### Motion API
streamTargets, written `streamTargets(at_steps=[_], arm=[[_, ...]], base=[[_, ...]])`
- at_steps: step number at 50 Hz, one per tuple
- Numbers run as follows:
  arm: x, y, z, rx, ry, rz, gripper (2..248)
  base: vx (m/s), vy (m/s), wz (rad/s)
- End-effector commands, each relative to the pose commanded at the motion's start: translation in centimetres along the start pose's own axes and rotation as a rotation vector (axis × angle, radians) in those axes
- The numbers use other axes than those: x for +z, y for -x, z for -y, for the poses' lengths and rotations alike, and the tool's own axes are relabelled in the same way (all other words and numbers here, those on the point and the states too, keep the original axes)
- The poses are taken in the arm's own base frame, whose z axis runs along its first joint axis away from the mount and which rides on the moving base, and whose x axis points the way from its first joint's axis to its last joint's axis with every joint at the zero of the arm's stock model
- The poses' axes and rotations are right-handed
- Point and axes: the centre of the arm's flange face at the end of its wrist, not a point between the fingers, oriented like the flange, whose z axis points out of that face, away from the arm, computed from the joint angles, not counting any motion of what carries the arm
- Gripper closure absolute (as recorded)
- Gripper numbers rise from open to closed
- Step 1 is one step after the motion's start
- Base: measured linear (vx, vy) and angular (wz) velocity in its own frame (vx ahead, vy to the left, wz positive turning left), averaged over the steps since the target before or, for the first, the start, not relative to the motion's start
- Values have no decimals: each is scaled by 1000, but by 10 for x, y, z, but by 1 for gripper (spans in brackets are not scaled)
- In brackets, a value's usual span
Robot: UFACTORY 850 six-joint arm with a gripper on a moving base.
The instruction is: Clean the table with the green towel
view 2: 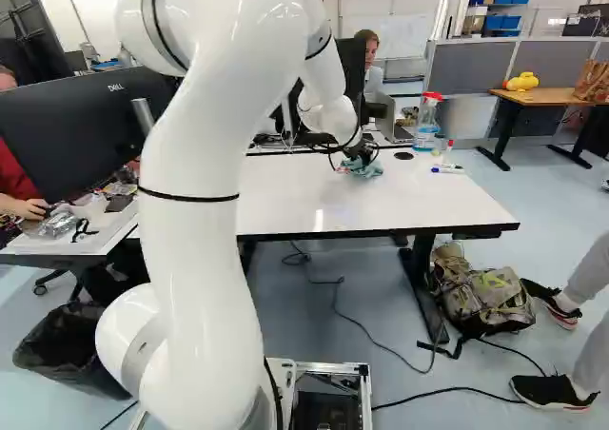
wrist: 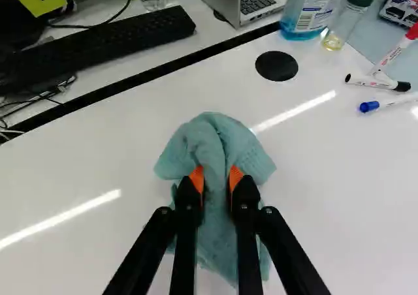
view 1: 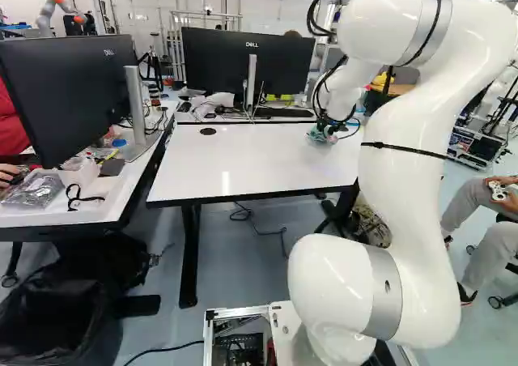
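- A big white arm [view 2: 190, 240] stands closest, bending up and reaching out over the surface.
- The white surface [view 1: 251, 168] is in front of the arm's base.
- Two black screens [view 1: 65, 91] [view 1: 218, 58] stand on tables, one at the left of the left base view, one behind the surface.
- A backpack [view 2: 487, 302] sits on the floor by a table leg.
- A black keyboard [wrist: 98, 44] lies past the surface's far edge.
- The end effector [view 2: 360, 152] is closed on a bunched fold of towel, its orange pads a little apart with cloth between.
- The green towel [wrist: 212, 135] is crumpled on the far part of the surface.
- A bottle of blue stuff [view 2: 426, 124] stands near the far edge.
- Some pens [wrist: 379, 81] lie near it.
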Motion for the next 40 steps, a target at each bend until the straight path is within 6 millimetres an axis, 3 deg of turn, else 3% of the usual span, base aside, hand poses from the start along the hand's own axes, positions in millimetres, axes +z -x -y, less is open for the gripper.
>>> streamTargets(at_steps=[40], arm=[[-65, 54, 19, -28, -25, 39, 189]], base=[[0, 0, 0]])
